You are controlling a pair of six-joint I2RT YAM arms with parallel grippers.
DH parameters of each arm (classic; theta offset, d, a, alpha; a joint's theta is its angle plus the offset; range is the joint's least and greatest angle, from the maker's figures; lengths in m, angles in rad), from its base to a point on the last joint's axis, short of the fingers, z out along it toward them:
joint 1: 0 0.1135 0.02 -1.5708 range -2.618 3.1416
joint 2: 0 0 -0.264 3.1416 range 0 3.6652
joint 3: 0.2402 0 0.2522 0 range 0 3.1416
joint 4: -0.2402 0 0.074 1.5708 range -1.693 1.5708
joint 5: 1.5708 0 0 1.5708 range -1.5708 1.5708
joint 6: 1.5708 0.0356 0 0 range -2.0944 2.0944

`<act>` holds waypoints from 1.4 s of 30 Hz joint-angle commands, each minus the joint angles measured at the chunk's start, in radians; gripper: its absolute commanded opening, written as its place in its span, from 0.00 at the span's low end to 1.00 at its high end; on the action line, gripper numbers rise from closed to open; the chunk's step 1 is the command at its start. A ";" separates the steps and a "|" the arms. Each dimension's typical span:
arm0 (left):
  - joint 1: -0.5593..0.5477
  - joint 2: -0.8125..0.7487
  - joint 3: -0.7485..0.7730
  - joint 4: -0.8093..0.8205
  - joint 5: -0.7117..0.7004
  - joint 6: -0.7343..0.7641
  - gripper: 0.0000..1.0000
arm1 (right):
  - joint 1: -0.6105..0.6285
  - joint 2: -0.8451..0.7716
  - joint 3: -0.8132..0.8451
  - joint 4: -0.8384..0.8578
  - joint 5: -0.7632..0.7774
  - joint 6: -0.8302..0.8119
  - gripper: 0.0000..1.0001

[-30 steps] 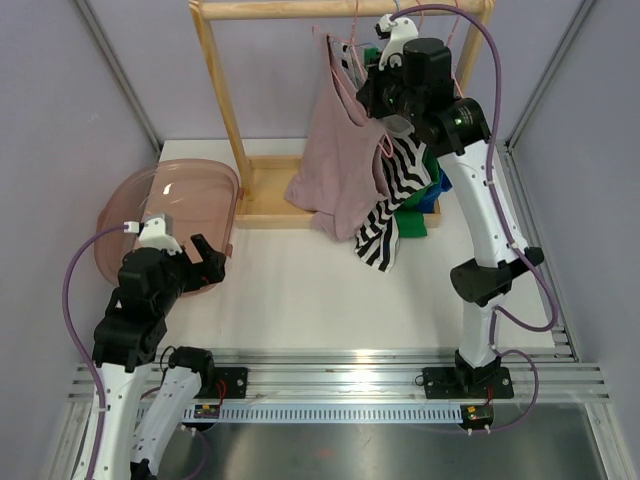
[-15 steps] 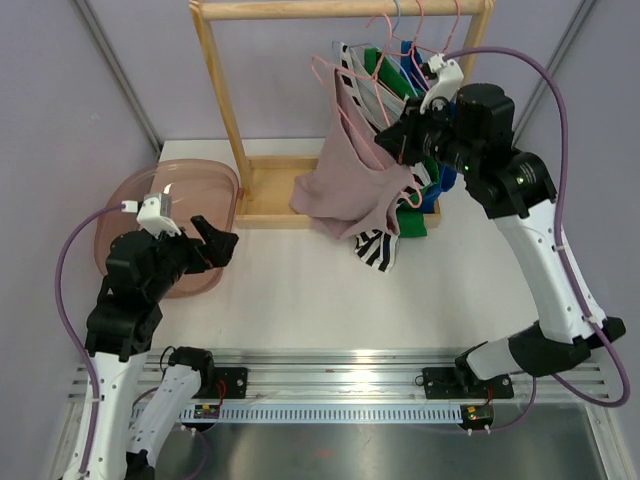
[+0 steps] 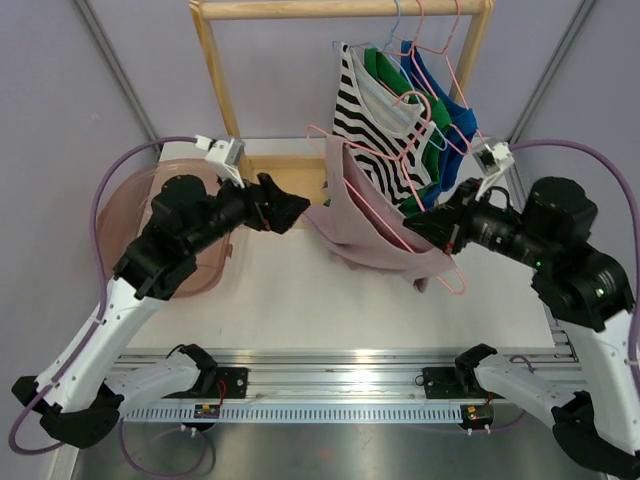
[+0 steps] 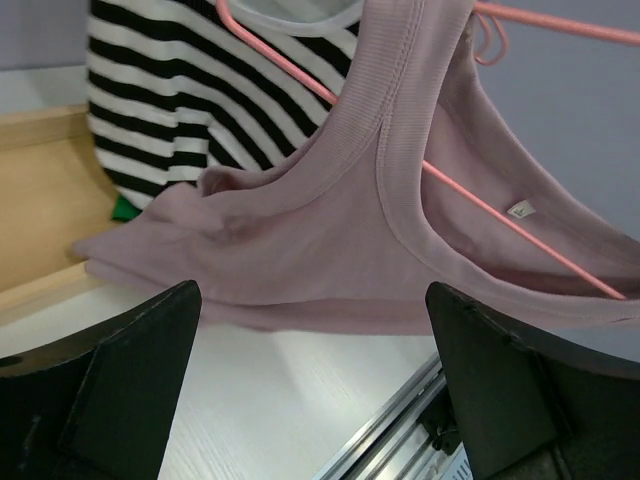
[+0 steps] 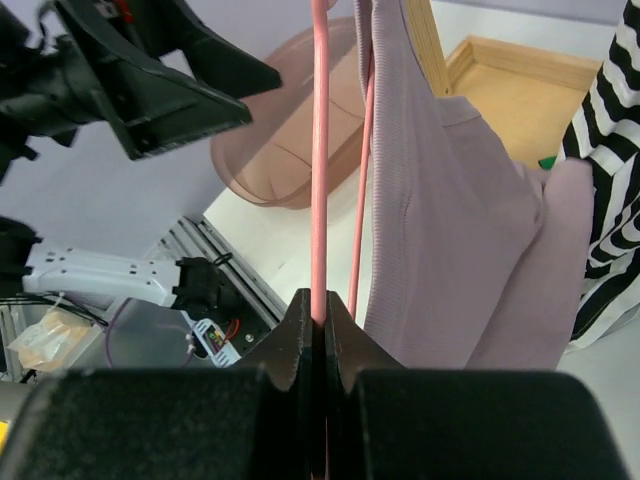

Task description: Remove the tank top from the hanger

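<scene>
Since the earlier frame, the right arm has swung away from the wooden rack, bringing the pink wire hanger off the rail. The left arm has lifted from beside the pink basin and reached in toward the garment. The right gripper is pinched tight on the hanger's wire, its two fingers pressed together around it. The mauve tank top is draped on that hanger with a strap looped over the wire. It hangs over the white table just in front of the rack's base, between the two grippers. The left gripper is just beside the tank top's left edge, its fingers spread wide and holding nothing. Behind them, a black-and-white striped top, a green garment and a blue one hang on the rail.
</scene>
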 commanded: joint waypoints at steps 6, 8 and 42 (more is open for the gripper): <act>-0.308 0.015 0.073 0.265 -0.217 0.203 0.99 | 0.010 -0.090 0.114 -0.079 -0.056 0.039 0.00; -0.367 0.035 0.083 0.287 -0.249 0.249 0.99 | 0.009 -0.101 0.100 -0.089 -0.054 0.043 0.00; -0.295 0.219 0.164 0.113 -0.835 0.201 0.00 | 0.007 -0.142 -0.168 0.043 -0.053 -0.060 0.00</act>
